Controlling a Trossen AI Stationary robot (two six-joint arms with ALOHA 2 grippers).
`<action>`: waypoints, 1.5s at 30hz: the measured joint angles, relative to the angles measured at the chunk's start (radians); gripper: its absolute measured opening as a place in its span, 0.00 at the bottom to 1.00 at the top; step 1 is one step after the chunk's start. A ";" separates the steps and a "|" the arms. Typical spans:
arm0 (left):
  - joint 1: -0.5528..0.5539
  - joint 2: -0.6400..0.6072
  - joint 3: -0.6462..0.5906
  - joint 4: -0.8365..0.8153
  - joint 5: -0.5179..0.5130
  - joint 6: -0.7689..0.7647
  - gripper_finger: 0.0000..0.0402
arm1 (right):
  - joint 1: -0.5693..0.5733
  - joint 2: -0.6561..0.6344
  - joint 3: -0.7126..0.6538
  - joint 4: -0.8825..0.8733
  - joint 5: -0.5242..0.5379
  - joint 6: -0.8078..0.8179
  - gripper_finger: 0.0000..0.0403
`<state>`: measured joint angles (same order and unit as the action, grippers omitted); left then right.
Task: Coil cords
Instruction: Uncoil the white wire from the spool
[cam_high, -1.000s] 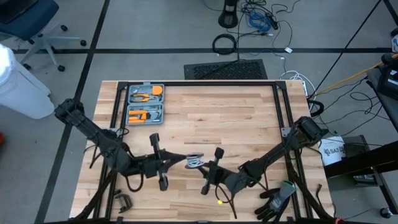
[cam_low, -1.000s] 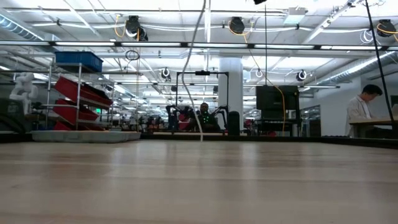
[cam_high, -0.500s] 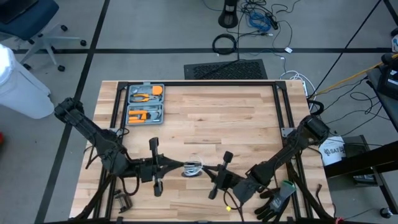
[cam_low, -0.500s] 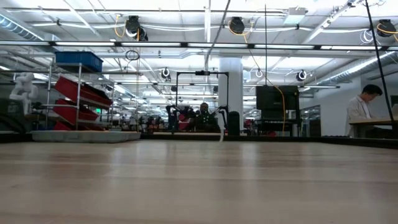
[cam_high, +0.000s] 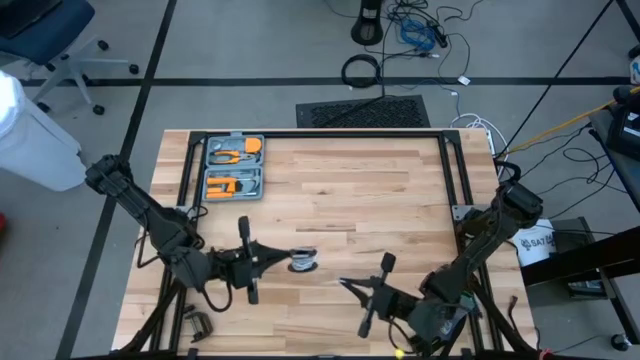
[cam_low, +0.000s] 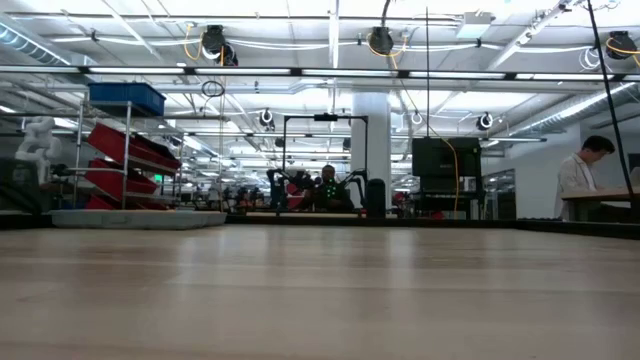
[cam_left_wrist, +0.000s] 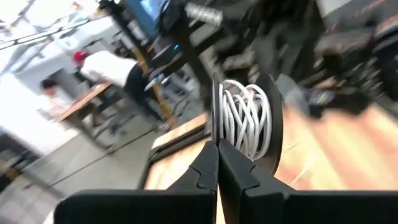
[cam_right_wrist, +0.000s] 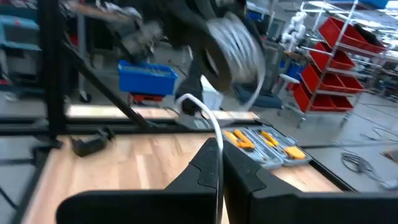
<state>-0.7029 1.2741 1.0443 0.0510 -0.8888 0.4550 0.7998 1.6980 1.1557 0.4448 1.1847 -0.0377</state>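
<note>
The black-and-silver reel (cam_high: 303, 262), wound with the thin white cord (cam_left_wrist: 245, 118), hangs above the table's near middle. My left gripper (cam_high: 284, 262) comes level from the left and is shut on it. My right gripper (cam_high: 342, 283) stands to the reel's right, nearer the front edge, shut on a free stretch of the cord (cam_right_wrist: 208, 121). In the right wrist view the reel (cam_right_wrist: 230, 40) shows farther off, with a loose strand (cam_right_wrist: 255, 93) hanging from it. My left gripper pinches the reel at the lower rim (cam_left_wrist: 216, 134) between its two shut fingers, coming in level. The reel stands on edge beyond the fingertips, lifted clear of the table. My right gripper pinches the cord's free stretch (cam_right_wrist: 217, 140) between its two fingertips, level, pointing toward the reel. From the fingers the cord arcs up and away in a curve, clear of the table.
An open grey tool case (cam_high: 233, 168) with orange tools lies at the far left of the table. A metal clamp (cam_high: 195, 322) sits at the near left corner and dark gloves (cam_high: 445, 320) at the near right. Black frame rails (cam_high: 450, 170) run along the edges.
My right gripper has drawn away from the reel, toward the table's right and near edges and upward, staying shut on the cord. My left gripper, with the reel, has shifted a little toward the left and rolled its wrist somewhat.
</note>
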 joint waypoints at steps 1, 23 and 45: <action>0.000 0.000 0.000 -0.011 -0.030 0.000 0.00 | 0.011 0.000 0.000 0.029 -0.001 -0.023 0.00; 0.100 0.039 0.000 0.014 -0.212 -0.002 0.00 | -0.115 0.014 0.000 0.550 -0.479 -0.283 0.00; 0.027 0.044 0.008 0.400 -0.214 0.186 0.00 | -0.289 0.232 0.000 0.503 -0.560 -0.029 0.00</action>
<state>-0.6758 1.3186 1.0524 0.4513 -1.1027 0.6405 0.5111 1.9302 1.1561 0.9480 0.6248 -0.0671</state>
